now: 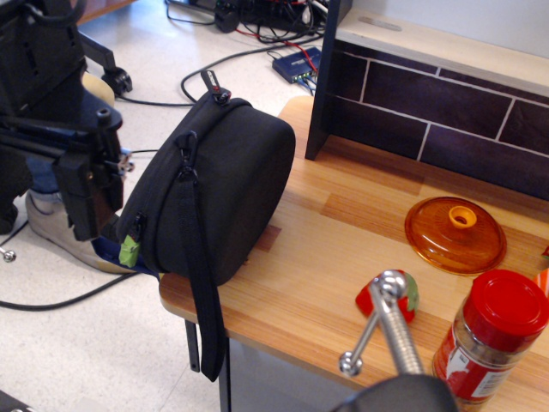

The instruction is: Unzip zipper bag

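The zipper bag (225,180) is a large black rounded fabric case standing on its side at the left end of the wooden counter (334,232), overhanging the edge. Its long black strap (202,283) hangs down past the counter edge. A small green tag (129,250) sits at its lower left rim. My black gripper (105,210) is left of the bag, off the counter, right against the bag's left edge just above the green tag. Its fingers are open beside the black fabric and do not hold the zipper pull.
An orange glass lid (455,233) lies at the right. A red-lidded jar (493,339), a red toy fruit (388,296) and a metal handle (390,330) are at the front right. A dark tiled wall (429,103) stands behind. Cables (214,64) lie on the floor.
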### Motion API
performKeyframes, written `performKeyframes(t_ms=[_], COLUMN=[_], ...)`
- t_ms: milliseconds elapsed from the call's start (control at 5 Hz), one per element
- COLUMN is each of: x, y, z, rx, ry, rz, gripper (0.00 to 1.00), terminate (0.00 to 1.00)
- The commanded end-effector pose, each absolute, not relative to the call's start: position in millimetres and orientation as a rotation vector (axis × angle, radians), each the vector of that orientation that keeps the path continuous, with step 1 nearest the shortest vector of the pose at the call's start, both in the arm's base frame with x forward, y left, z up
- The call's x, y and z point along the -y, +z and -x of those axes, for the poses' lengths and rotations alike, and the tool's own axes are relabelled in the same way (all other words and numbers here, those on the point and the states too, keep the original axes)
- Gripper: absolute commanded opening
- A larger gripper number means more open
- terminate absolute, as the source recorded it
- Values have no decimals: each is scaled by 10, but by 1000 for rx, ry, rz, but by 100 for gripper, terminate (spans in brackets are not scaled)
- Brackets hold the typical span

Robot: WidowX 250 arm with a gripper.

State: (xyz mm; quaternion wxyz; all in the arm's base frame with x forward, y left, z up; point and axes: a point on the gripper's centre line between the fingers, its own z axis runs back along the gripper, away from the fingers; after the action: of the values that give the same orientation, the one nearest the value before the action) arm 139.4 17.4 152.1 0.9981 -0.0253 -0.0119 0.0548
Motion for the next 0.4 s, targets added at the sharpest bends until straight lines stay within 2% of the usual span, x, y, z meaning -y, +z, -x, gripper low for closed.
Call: performKeyframes(t_ms=[0,200], x=[-174,-258], y=[1521,1267], z=[-1394,-1463], rx=[24,34], ry=[110,86], rz=[51,49], gripper=[100,100], terminate=[0,0])
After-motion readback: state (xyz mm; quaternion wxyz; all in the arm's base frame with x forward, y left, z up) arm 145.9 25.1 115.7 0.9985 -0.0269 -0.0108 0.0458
